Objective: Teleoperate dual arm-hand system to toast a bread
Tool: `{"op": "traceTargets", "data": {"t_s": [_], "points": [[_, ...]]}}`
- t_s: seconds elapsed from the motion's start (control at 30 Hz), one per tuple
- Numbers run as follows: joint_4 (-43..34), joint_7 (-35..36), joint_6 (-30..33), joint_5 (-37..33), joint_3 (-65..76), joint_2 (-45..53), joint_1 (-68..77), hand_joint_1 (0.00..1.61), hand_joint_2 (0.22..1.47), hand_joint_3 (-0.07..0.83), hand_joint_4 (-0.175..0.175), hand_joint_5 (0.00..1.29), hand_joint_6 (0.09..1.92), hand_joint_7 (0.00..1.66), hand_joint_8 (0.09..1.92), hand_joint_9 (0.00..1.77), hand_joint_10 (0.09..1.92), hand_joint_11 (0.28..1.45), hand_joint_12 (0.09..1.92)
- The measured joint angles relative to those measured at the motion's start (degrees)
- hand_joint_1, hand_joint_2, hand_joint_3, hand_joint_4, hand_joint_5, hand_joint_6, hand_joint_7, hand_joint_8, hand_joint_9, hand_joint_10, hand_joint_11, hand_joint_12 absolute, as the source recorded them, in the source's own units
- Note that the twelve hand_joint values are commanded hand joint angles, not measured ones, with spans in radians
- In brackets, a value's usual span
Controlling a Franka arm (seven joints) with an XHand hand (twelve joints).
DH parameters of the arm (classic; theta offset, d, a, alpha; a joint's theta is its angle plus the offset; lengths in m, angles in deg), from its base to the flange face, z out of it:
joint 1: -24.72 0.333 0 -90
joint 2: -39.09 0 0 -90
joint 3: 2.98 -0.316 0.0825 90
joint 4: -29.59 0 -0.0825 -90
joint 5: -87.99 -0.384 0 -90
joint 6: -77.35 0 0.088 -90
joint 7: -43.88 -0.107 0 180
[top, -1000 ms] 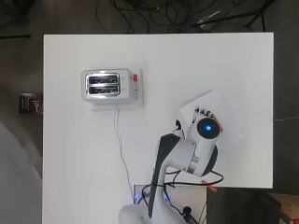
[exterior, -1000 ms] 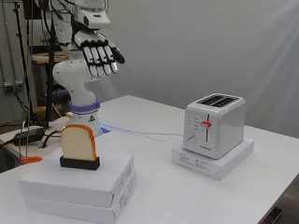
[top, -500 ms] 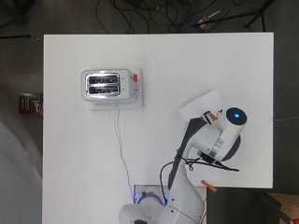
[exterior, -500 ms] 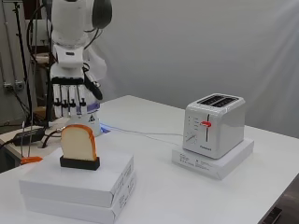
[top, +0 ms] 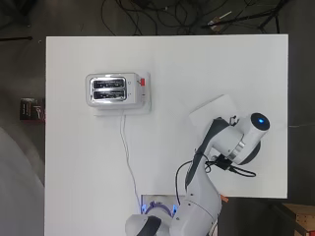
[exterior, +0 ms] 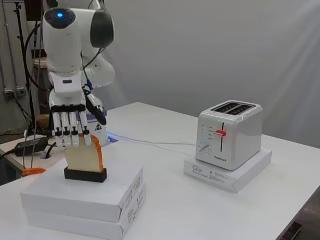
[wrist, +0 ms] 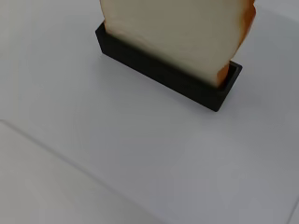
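Observation:
A slice of bread (exterior: 86,158) stands upright in a black holder (exterior: 85,174) on two stacked white boxes (exterior: 85,197) at the side view's left. My hand (exterior: 70,125) hangs right over it, fingers straight and pointing down, their tips level with the slice's top edge; whether they touch it I cannot tell. The wrist view shows the bread (wrist: 177,32) and holder (wrist: 168,74) close below. The white toaster (exterior: 230,132), red lever (exterior: 220,132) up, sits on a flat white box (exterior: 227,170). From overhead the toaster (top: 115,91) has both slots empty, and the arm hides the bread.
The toaster's white cable (top: 125,147) runs down the table toward the arm's base. A corner of the stacked boxes (top: 211,110) shows beside the arm. An orange object (exterior: 32,171) lies at the table's left edge. The white table (exterior: 165,210) stretches between boxes and toaster.
The arm swung right and lowered; the hand turned from raised, fingers spread, to pointing down and has come down onto the top of the bread. Toaster and bread have not moved.

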Motion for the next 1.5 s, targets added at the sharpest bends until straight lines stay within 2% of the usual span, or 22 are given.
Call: {"op": "traceTargets", "data": {"t_s": [0.2, 0.23, 0.27, 0.3, 0.33, 0.37, 0.4, 0.43, 0.47, 0.53, 0.63, 0.7, 0.77, 0.8, 0.83, 0.9, 0.97, 1.07, 1.13, 1.27, 1.4, 1.5], "points": [[-1.8, 2.4, -0.4, -2.3, 1.3, 4.4, -1.3, 0.30, 1.02, -0.002, 0.138, 0.45, 0.09, 0.29, 0.09, 0.30, 0.09, 0.40, 0.09], [-1.8, 2.6, -0.4, -3.1, 1.6, 4.7, -1.5, 0.34, 1.02, -0.001, 0.141, 0.48, 0.09, 0.31, 0.09, 0.33, 0.09, 0.41, 0.09], [-1.8, 3.1, -0.3, -3.6, 1.7, 4.8, -1.6, 0.43, 1.04, 0.002, 0.129, 0.55, 0.09, 0.47, 0.09, 0.51, 0.09, 0.47, 0.09], [-1.8, 3.7, -0.5, -3.9, 1.8, 5.0, -1.7, 0.58, 1.06, -0.002, 0.109, 0.67, 0.09, 0.70, 0.32, 0.77, 0.39, 0.58, 0.29], [-1.7, 4.1, -0.6, -4.2, 1.9, 5.0, -1.8, 0.71, 1.10, 0.002, 0.094, 0.74, 0.09, 0.83, 0.89, 0.98, 0.98, 0.71, 0.83], [-1.5, 4.1, -0.4, -4.5, 1.8, 4.9, -1.8, 0.80, 1.14, 0.005, 0.078, 0.76, 0.09, 0.89, 1.34, 1.10, 1.41, 0.77, 1.27], [-1.0, 3.9, 0.3, -4.6, 1.6, 4.8, -1.9, 0.84, 1.16, 0.006, 0.067, 0.75, 0.09, 0.91, 1.61, 1.15, 1.66, 0.78, 1.53], [-0.4, 3.8, 1.5, -4.5, 1.4, 4.8, -1.9, 0.86, 1.18, 0.005, 0.058, 0.74, 0.09, 0.92, 1.72, 1.16, 1.79, 0.77, 1.66], [0.0, 3.8, 2.7, -4.6, 1.3, 4.8, -2.0, 0.87, 1.18, 0.003, 0.047, 0.71, 0.09, 0.93, 1.71, 1.16, 1.81, 0.75, 1.70], [0.1, 4.0, 4.2, -4.9, 1.2, 5.1, -2.1, 0.90, 1.19, 0.002, 0.032, 0.67, 0.09, 0.95, 1.57, 1.17, 1.75, 0.74, 1.70], [1.3, 3.9, 4.2, -5.6, 1.1, 3.9, -2.3, 1.25, 1.16, 0.000, 0.001, 0.57, 0.09, 0.90, 1.28, 1.16, 1.59, 0.72, 1.64], [2.6, 4.1, 5.0, -6.2, 1.0, 2.1, -2.6, 1.31, 1.14, -0.004, 0.014, 0.63, 0.09, 0.93, 1.15, 1.14, 1.28, 0.65, 1.44], [3.1, 4.8, 5.9, -6.2, 0.2, -0.5, -2.7, 1.26, 1.16, -0.002, -0.108, 0.74, 0.72, 0.94, 1.18, 1.17, 1.07, 0.63, 1.30], [3.1, 5.2, 6.5, -5.8, -0.5, -2.0, -2.8, 1.25, 1.17, -0.002, -0.141, 0.75, 0.91, 0.97, 1.18, 1.18, 0.96, 0.62, 1.21], [3.4, 5.8, 7.1, -5.5, -1.6, -3.8, -2.8, 1.29, 1.14, 0.005, -0.159, 0.75, 0.99, 0.99, 1.07, 1.17, 0.96, 0.61, 1.04], [4.0, 8.1, 8.2, -4.9, -3.4, -7.0, -2.8, 1.26, 1.15, 0.002, -0.157, 0.76, 1.14, 1.05, 0.97, 1.22, 0.60, 0.63, 0.72], [3.3, 11.5, 8.1, -5.1, -5.1, -9.0, -2.6, 1.34, 1.12, 0.000, -0.169, 0.75, 1.13, 1.06, 0.86, 1.19, 0.80, 0.67, 0.53], [-0.3, 14.1, 8.1, -5.7, -7.8, -11.1, -2.3, 1.25, 1.17, 0.000, -0.175, 0.70, 1.25, 1.04, 1.00, 1.25, 0.39, 0.72, 0.30], [-3.3, 16.6, 7.3, -6.8, -9.1, -11.9, -2.0, 1.23, 1.19, -0.001, -0.173, 0.67, 1.30, 1.01, 1.06, 1.29, 0.25, 0.75, 0.19], [-13.2, 23.2, 1.7, -8.1, -12.4, -9.0, -1.2, 1.21, 1.19, -0.001, -0.144, 0.69, 1.30, 1.01, 1.07, 1.30, 0.18, 0.80, 0.13], [-23.2, 27.1, -5.2, -7.6, -18.5, -3.4, 0.0, 1.23, 1.16, -0.001, -0.171, 0.72, 1.28, 1.09, 0.88, 1.34, 0.09, 0.80, 0.09], [-24.2, 28.7, -5.5, -6.6, -25.1, -1.9, 1.3, 1.24, 1.15, -0.001, -0.175, 0.72, 1.29, 1.12, 0.83, 1.37, 0.09, 0.80, 0.09]]}}
